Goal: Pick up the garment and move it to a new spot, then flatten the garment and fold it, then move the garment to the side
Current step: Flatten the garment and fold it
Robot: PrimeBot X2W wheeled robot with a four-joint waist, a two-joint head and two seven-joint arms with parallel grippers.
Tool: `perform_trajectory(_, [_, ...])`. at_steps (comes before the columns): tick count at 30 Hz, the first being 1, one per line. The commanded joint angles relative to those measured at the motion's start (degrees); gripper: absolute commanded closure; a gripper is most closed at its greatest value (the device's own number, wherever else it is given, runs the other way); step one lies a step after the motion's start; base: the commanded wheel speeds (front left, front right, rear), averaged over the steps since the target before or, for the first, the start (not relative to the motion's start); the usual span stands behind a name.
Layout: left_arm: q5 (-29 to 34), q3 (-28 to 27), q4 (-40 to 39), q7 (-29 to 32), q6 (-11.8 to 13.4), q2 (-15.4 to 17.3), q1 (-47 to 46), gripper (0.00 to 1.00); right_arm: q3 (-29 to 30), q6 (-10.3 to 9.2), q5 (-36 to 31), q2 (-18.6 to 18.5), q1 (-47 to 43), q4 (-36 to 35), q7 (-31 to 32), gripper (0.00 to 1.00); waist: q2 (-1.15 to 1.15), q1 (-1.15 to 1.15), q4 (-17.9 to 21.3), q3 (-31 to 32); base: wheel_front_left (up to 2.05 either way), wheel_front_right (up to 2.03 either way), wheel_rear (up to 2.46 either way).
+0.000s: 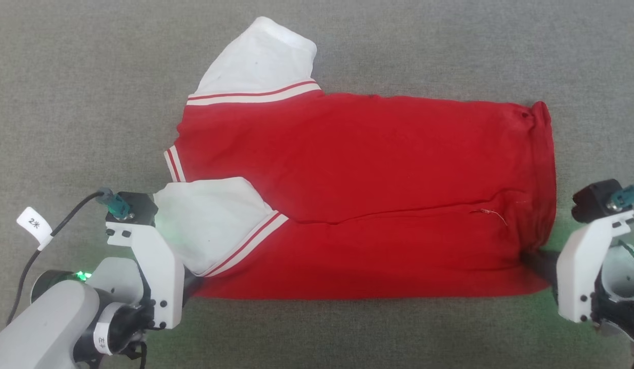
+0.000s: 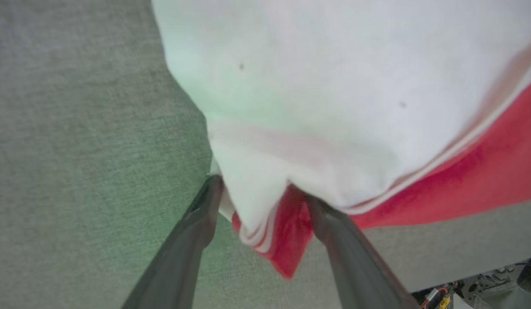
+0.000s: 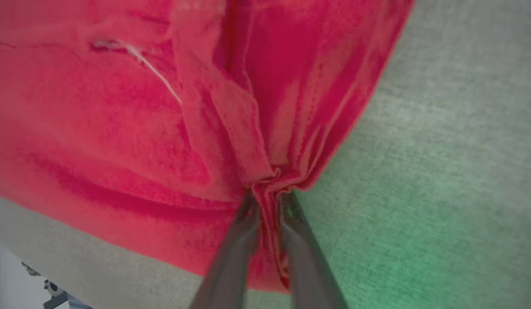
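Even, diffuse light covers the grey fabric counter (image 1: pixel 91 77) in the sharp head view, leaving only thin shadows under the red jersey shirt (image 1: pixel 373 169). A green glow tints the counter beside both wrists. Both wrist views are soft, their dark claw fingers (image 3: pixel 231 266) blurred.

Grey woven surface (image 1: pixel 91 77), evenly lit, tinged by patches of green light (image 3: pixel 420 240); past its near edge (image 2: pixel 475 274), a strip of pale floor (image 3: pixel 3 279) and blurred clutter (image 2: pixel 505 288), possibly wires
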State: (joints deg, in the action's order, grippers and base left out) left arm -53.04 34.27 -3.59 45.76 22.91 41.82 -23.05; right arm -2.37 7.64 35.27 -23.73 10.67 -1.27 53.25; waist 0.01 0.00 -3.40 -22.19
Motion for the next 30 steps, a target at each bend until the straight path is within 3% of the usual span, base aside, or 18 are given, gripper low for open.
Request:
perform_trajectory(1, [-0.06, 0.30, 2.56, -0.41, -0.02, -0.15, 0.15, 0.00, -1.53, -0.29, -0.04, 0.70, 0.63, 2.98, -1.18, 0.00, -0.01, 0.00, 0.10, 0.48, 0.00, 0.00, 0.00])
perform_trajectory(6, [0.39, -1.20, 0.23, -0.04, 0.88, 2.54, 0.16, 0.00, -0.89, -0.30, 0.25, -0.57, 0.52, 1.92, -3.25, 0.00, -0.01, 0.00, 0.53, 2.18, 0.00, 0.00, 0.00])
perform_trajectory(12, [0.39, -2.89, -6.75, 2.73, 2.83, 7.24, 0.25, 0.00, 2.37, -0.18, 0.66, 0.83, 0.23, -3.49, -7.53, 0.00, -0.01, 0.00, 1.99, 3.58, 0.00, 0.00, 0.00])
perform_trajectory(18, [1.97, -4.80, -10.92, 4.43, 3.89, 11.88, -1.91, 0.00, 4.27, -0.18, -1.35, 2.67, 1.73, -8.77, -16.84, 0.00, -0.01, 0.00, 5.41, 4.07, 0.00, 0.00, 0.00])
perform_trajectory(23, [2.82, -6.21, -8.87, 2.77, 0.72, 12.31, -6.68, 0.00, 3.66, -0.18, -5.60, 4.02, 4.38, -10.58, -30.21, 0.00, -0.01, 0.00, 9.60, 3.55, 0.00, 0.00, 0.00])
perform_trajectory(24, [2.82, -6.21, -8.87, 2.77, 0.72, 12.31, -6.68, 0.00, 3.66, -0.18, -5.60, 4.02, 4.38, -10.58, -30.21, 0.00, -0.01, 0.00, 9.60, 3.55, 0.00, 0.00, 0.00])
perform_trajectory(30, [5.30, -6.68, 0.00, -1.08, -6.38, 10.92, -15.95, 0.00, -0.17, -0.18, -9.78, 5.85, 8.13, -8.60, -45.38, 0.00, -0.01, 0.00, 15.43, 1.26, 0.00, 0.00, 0.00])
